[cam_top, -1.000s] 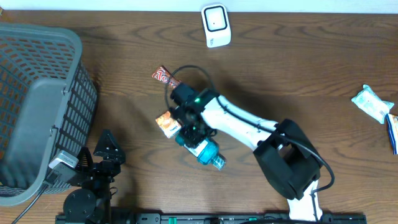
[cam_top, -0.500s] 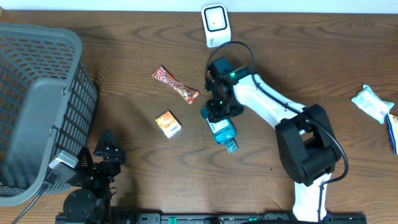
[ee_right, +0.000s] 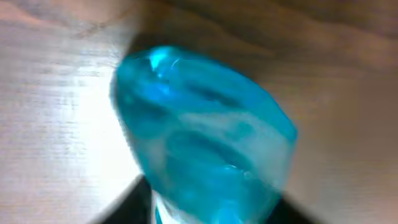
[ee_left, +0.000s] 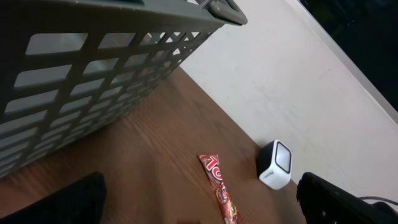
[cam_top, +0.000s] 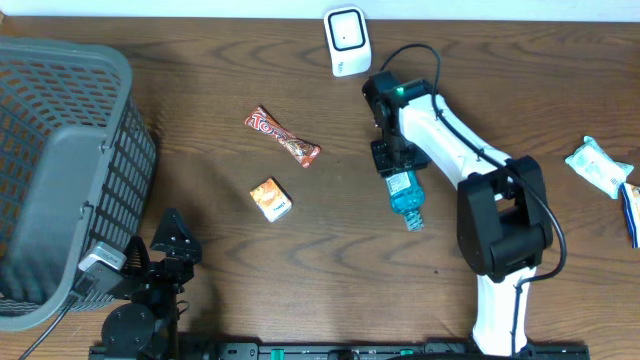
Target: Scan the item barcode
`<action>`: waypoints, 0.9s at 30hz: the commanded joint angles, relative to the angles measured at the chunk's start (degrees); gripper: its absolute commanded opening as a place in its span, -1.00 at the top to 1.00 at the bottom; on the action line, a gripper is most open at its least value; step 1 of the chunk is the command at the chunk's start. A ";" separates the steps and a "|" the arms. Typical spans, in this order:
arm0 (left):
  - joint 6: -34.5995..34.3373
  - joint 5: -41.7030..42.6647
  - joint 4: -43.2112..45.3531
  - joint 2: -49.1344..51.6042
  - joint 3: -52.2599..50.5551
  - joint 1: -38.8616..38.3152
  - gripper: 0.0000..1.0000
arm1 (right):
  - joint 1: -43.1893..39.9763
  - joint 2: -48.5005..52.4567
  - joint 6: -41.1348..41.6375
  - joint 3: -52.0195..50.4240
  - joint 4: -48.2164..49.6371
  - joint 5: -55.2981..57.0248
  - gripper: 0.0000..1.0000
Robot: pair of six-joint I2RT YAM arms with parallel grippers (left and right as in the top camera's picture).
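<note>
My right gripper is shut on a clear blue bottle, which hangs over the table just below and right of the white barcode scanner. In the right wrist view the bottle is blurred and fills the space between my dark fingers; no barcode can be made out. My left gripper rests at the bottom left, open and holding nothing. Its wrist view looks across the table to the scanner, with the gripper spread wide.
A grey mesh basket fills the left side. A red candy bar and a small orange box lie left of the bottle. A pale wrapped packet and a blue item lie at the right edge.
The right arm has carried the blue bottle from beside the orange box up and to the right, ending below the scanner. The left arm has not moved.
</note>
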 commanded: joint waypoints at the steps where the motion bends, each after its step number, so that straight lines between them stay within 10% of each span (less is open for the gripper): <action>1: -0.31 -0.72 0.07 -0.37 -0.17 -0.28 -0.96 | 1.51 1.49 2.05 1.03 0.26 4.33 0.63; 7: -0.31 -0.72 0.07 -0.37 -0.17 -0.28 -0.96 | 4.94 1.49 4.92 0.66 0.00 5.18 0.72; 27: -0.31 -0.72 0.07 -0.37 -0.17 -0.28 -0.96 | 4.87 1.49 8.28 0.66 1.20 3.54 0.12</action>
